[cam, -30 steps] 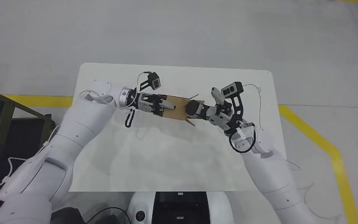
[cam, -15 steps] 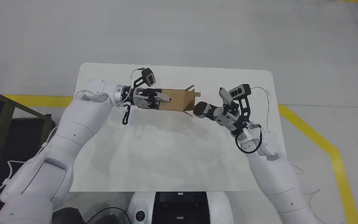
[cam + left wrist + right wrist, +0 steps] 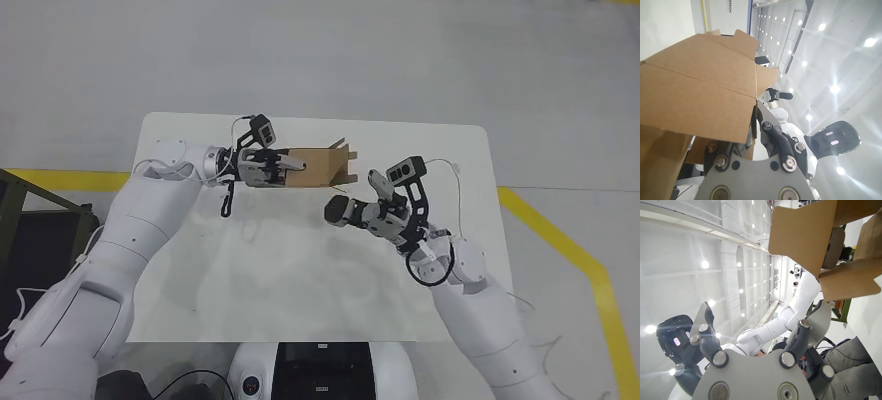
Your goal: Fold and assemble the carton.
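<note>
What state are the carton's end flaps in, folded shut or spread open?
Spread open: flaps of the carton splay outward in the right wrist view, none folded across.

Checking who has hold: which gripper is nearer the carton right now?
Left. The left gripper is shut on one end of the carton. The right gripper is open and apart from it, on the robot's side of the flapped end.

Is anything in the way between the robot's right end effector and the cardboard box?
No, nothing visible. The right end effector is open and apart from the carton, with bare table showing in the gap from above. The left end effector grips the carton's far end.
</note>
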{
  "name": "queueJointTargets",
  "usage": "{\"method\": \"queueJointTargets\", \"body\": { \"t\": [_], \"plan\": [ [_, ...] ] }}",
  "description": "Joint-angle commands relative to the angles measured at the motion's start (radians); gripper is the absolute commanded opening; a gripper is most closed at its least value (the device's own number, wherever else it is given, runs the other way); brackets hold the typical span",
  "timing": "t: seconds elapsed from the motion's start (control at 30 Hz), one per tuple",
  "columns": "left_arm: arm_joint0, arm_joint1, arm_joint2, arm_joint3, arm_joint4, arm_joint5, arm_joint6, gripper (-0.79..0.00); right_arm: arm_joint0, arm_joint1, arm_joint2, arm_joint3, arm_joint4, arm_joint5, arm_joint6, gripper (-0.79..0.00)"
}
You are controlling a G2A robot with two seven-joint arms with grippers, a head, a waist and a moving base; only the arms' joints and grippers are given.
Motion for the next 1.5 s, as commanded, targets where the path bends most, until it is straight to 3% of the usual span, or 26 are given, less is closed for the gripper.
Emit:
{"method": "queueJointTargets", "body": {
  "t": [0.0, 0.27, 0.47, 1.47],
  "plan": [
    [0.001, 0.0, -0.005, 0.001, 0.01, -0.003, -0.001, -0.785, 0.005, 0.001, 0.024, 0.0, 0.009, -0.02, -0.01, 0.0],
    [0.012, 0.0, -0.025, 0.003, 0.027, 0.009, -0.029, -0.785, 0.007, 0.011, 0.089, 0.032, -0.036, -0.023, -0.02, 0.0],
    [0.02, -0.003, -0.039, -0.012, 0.023, 0.019, -0.031, -0.785, 0.017, 0.005, 0.055, 0.083, -0.042, -0.016, -0.013, 0.0],
    [0.03, -0.027, -0.068, -0.027, 0.057, 0.04, -0.024, -0.785, 0.032, -0.011, -0.013, 0.045, -0.052, -0.023, 0.005, 0.0]
  ]
}}
